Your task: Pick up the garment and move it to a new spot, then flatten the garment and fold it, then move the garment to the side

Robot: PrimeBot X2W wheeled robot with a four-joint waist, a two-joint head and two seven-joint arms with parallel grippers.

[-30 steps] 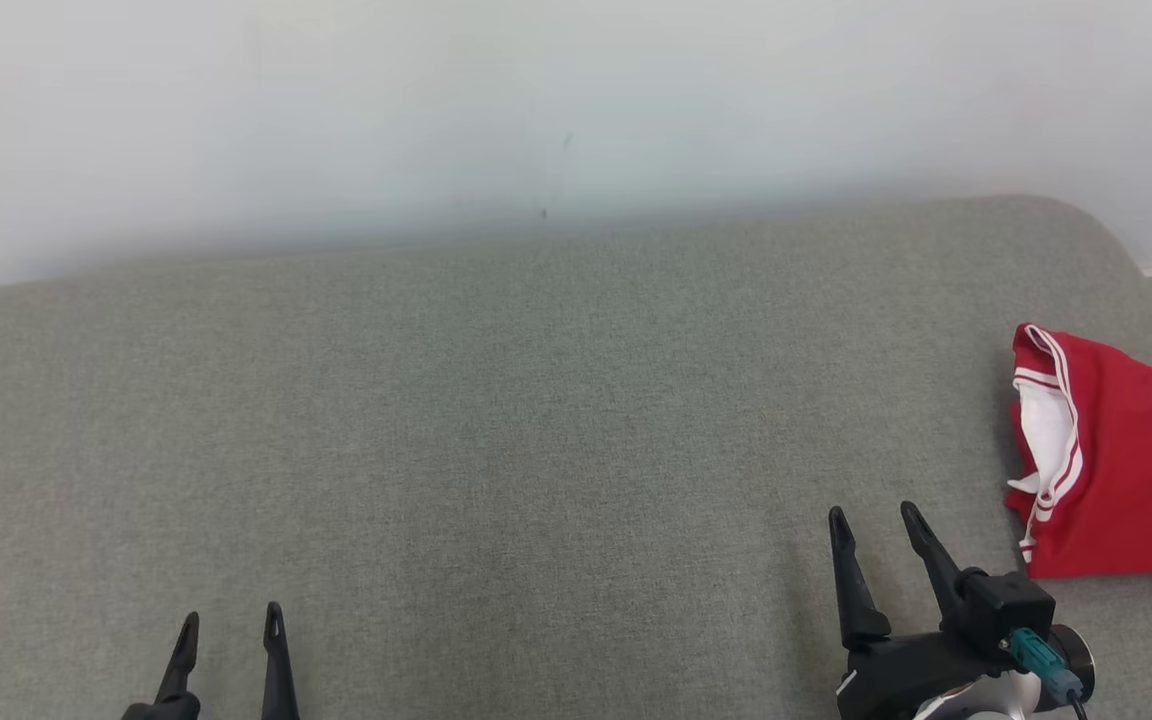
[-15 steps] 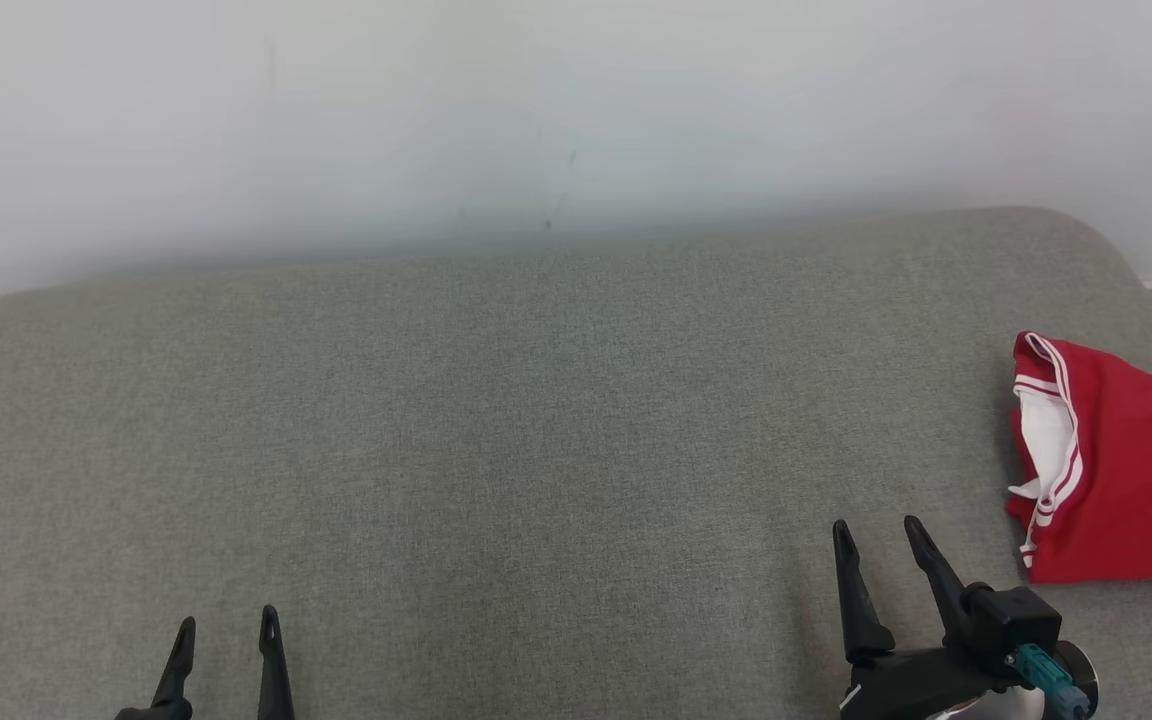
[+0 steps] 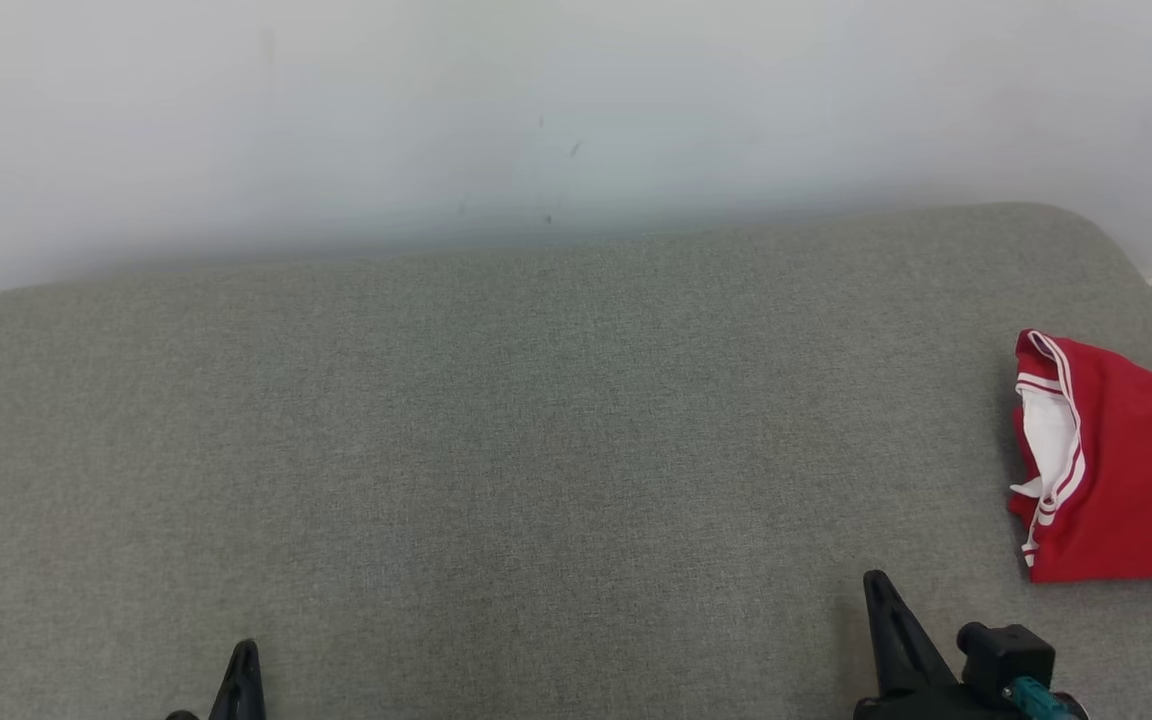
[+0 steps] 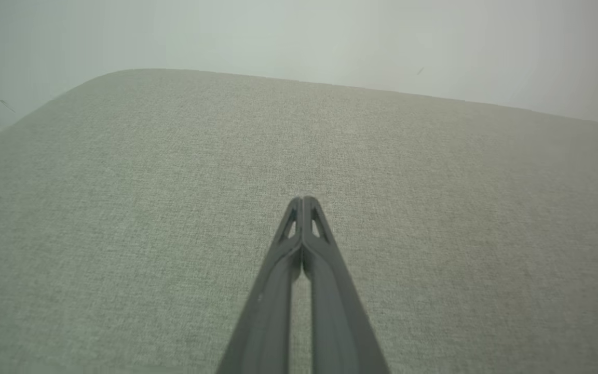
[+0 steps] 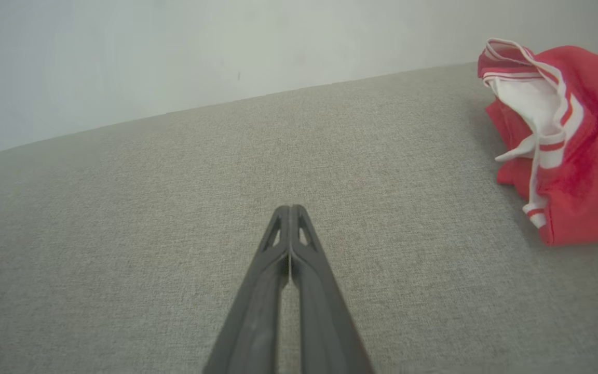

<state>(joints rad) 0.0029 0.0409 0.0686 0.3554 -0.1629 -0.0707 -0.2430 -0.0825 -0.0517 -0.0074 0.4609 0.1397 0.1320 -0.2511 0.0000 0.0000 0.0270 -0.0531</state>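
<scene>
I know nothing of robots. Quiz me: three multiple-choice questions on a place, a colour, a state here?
1. Where on the grey woven cushion does the red fabric garment with white trim lie? A) far left B) middle C) far right
2. What colour is the garment's inside? A) white B) blue C) black
3. The left gripper and right gripper are: A) open B) shut, empty C) holding the garment
Answers: C, at the head view's right edge; A, white shows in its opening; B, fingers meet, nothing between.

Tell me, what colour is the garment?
Red garment with white stripes and white lining, clearest in the right wrist view.
</scene>
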